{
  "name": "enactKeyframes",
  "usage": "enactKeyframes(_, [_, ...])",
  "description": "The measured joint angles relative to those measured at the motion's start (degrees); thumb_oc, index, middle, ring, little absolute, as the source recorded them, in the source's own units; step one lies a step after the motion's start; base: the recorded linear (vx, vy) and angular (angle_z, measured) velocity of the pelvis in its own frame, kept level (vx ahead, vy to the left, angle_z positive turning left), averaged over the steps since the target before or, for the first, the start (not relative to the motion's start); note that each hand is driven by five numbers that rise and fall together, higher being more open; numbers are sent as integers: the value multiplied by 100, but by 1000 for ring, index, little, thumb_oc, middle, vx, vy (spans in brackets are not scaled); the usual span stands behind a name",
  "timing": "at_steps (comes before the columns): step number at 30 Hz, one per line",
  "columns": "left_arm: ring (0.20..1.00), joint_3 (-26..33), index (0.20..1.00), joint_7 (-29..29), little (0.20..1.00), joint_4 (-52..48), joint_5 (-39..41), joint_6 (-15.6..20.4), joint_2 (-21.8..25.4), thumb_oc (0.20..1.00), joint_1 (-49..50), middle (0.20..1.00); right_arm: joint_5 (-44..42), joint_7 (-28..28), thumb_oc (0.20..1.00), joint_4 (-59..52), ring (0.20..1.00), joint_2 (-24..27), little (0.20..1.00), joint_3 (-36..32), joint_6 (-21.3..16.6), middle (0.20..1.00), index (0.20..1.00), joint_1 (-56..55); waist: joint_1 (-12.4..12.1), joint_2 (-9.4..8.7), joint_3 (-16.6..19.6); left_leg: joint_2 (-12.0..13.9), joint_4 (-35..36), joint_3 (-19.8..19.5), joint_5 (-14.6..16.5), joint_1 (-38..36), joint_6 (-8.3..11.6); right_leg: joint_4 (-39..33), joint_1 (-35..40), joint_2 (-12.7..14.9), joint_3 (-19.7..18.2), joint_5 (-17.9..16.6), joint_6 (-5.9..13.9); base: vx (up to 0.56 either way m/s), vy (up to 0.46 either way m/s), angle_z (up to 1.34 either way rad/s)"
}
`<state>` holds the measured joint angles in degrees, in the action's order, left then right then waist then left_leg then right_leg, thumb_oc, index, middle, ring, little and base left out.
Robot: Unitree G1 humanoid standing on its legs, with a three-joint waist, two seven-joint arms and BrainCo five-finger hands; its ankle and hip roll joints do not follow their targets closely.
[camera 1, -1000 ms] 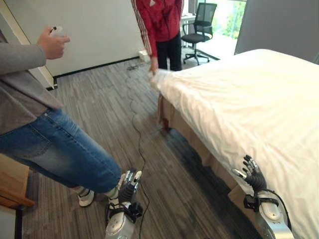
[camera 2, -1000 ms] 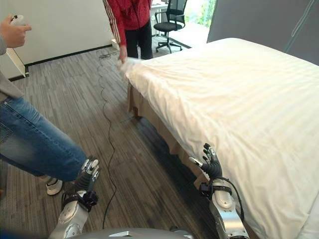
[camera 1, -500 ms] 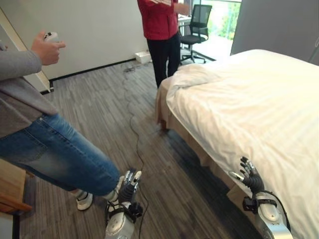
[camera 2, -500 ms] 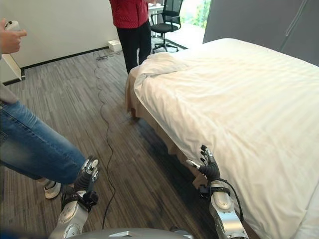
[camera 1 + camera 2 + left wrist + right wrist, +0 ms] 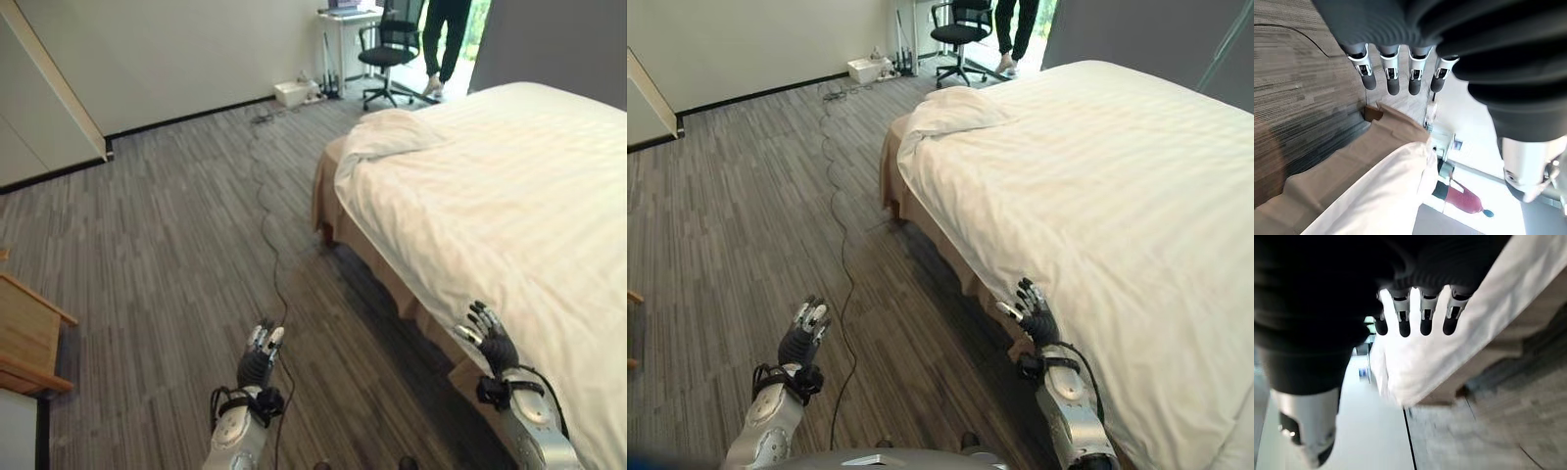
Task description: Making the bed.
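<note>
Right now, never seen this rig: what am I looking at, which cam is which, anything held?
A two-armed humanoid stands beside a bed. The two wide pictures come from a stereo camera on its head; the two close ones look along each wrist. The left hand hangs over the wood-look floor, fingers straight, holding nothing. The right hand is at the hanging edge of the white duvet, also open, gripping nothing. The duvet's far corner is folded back, baring the tan bed base. An office chair and a person's legs are beyond.
</note>
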<state>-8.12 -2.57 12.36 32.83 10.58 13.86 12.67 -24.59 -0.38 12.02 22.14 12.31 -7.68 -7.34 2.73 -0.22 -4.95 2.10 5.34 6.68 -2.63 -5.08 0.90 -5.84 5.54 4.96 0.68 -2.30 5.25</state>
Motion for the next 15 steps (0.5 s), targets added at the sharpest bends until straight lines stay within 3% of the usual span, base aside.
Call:
enactKeyframes(6, [1000, 74, 1000, 5, 1000, 1, 17, 0, 24, 1000, -20, 1000, 2, 84, 1000, -20, 1000, -20, 1000, -29, 11, 1000, 1000, 67, -38, -78, -251, 39, -65, -96, 29, 23, 41, 3, 51, -32, 91, 60, -47, -35, -56, 8])
enactKeyframes(7, [1000, 85, 1000, -14, 1000, 13, 16, 4, 56, 1000, -139, 1000, -25, 57, 1000, 40, 1000, -63, 1000, -29, -8, 1000, 1000, 171, -128, -80, -400, 116, -703, -103, 178, 414, 211, 325, -128, -115, 262, 172, -208, -73, -97, 16])
enactKeyframes(8, [1000, 80, 1000, -58, 1000, 38, 17, 5, 123, 1000, -368, 1000, -43, 42, 1000, 89, 1000, -105, 1000, -12, -17, 1000, 1000, 287, -202, -163, -615, 160, -1708, -138, 277, 1012, 358, 1002, -471, -108, 577, 472, -514, -42, -69, 35])
enactKeyframes(9, [1000, 80, 1000, -95, 1000, 36, 18, 9, 235, 1000, -629, 1000, -44, 54, 1000, 175, 1000, -144, 1000, -5, -14, 1000, 1000, 415, -298, -328, -831, 171, -2946, -258, 151, 1683, 520, 1630, -762, 7, 837, 816, -722, 83, 35, 43])
enactKeyframes(10, [1000, 66, 1000, -119, 1000, 127, 20, 15, 284, 1000, -822, 1000, -43, 64, 1000, 326, 1000, -144, 1000, 17, 6, 1000, 1000, 519, -353, -462, -969, 103, -3774, -575, -72, 2110, 744, 1754, -706, 81, 860, 908, -626, 429, 234, 15])
enactKeyframes(11, [1000, 62, 1000, -155, 1000, 204, 23, 9, 295, 1000, -727, 1000, -36, 59, 1000, 346, 1000, -138, 1000, 43, -1, 1000, 1000, 545, -474, -445, -955, 95, -3955, -725, 80, 2123, 687, 1650, -571, 72, 840, 942, -573, 439, 226, -5])
enactKeyframes(13, [1000, 80, 1000, -155, 1000, 225, 16, 14, 307, 1000, -736, 1000, -11, 71, 1000, 294, 1000, -66, 1000, 16, -7, 1000, 1000, 531, -446, -383, -913, 248, -3415, -624, 138, 2077, 618, 1451, -502, 68, 964, 926, -544, 413, 260, -1])
enactKeyframes(14, [1000, 225, 1000, -166, 1000, 353, 14, 43, 251, 1000, -849, 1000, -3, 66, 1000, 204, 1000, 39, 1000, -137, 6, 1000, 1000, 425, -412, -245, -840, 517, -2029, -423, 45, 1873, 457, 1063, -408, 62, 1164, 691, -638, 606, 475, 24])
enactKeyframes(15, [1000, 199, 1000, -164, 1000, 388, 8, 46, 245, 1000, -843, 1000, 30, 66, 1000, 184, 1000, 58, 1000, -228, 6, 1000, 1000, 311, -403, -243, -837, 679, -1817, -517, 23, 1873, 439, 974, -306, 51, 1152, 706, -442, 774, 631, 36])
